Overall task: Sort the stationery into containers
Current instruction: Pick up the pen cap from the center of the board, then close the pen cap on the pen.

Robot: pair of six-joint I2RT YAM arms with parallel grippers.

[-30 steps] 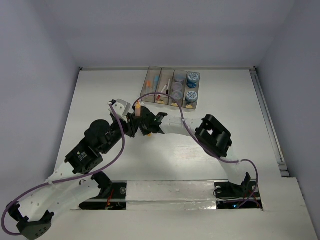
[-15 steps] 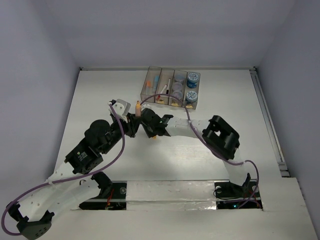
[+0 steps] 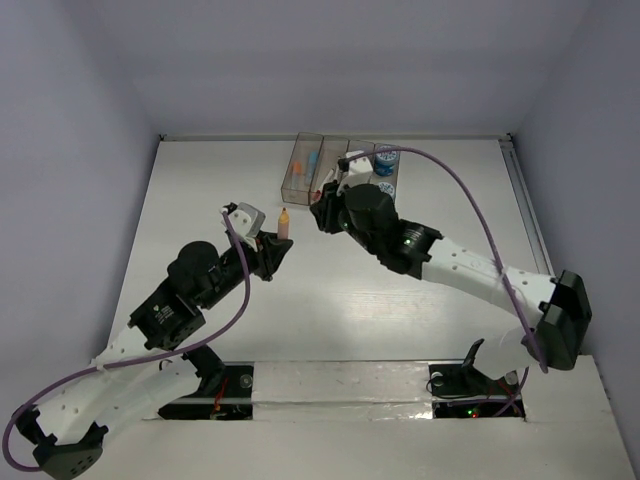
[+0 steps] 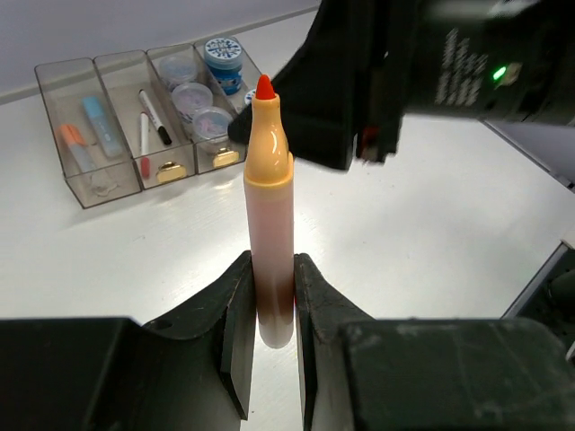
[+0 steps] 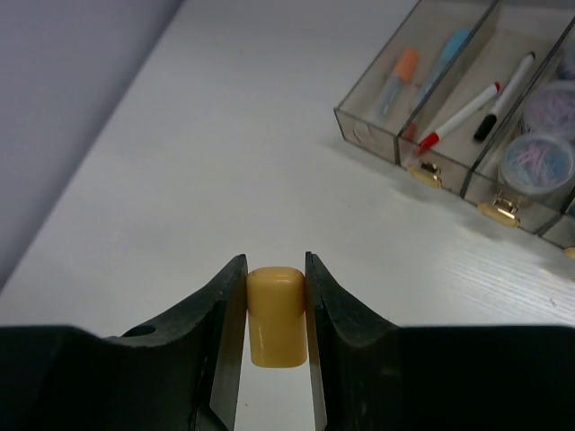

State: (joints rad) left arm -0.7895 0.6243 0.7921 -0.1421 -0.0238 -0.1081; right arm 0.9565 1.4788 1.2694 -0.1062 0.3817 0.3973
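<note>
An orange marker (image 4: 269,224) with a bare red tip stands upright in my left gripper (image 4: 271,262), which is shut on its lower barrel; from above the marker (image 3: 284,222) shows left of centre. My right gripper (image 5: 274,260) is shut on the marker's yellow-orange cap (image 5: 276,314), held above the white table a little short of the containers (image 5: 364,135). The containers (image 3: 297,165) sit at the back, partly covered by the right arm. Their bins hold an orange and a blue marker, a red pen (image 5: 458,117), a black pen (image 5: 508,85) and round jars (image 5: 536,157).
The right arm's black wrist (image 4: 431,63) hangs close behind the marker tip in the left wrist view. A blue-patterned jar (image 3: 386,160) shows in the rightmost bin. White walls close the table at back and sides.
My right gripper has pulled away from the marker with the cap and swung back toward the containers, its elbow sweeping to the right. The left gripper has kept the marker still.
</note>
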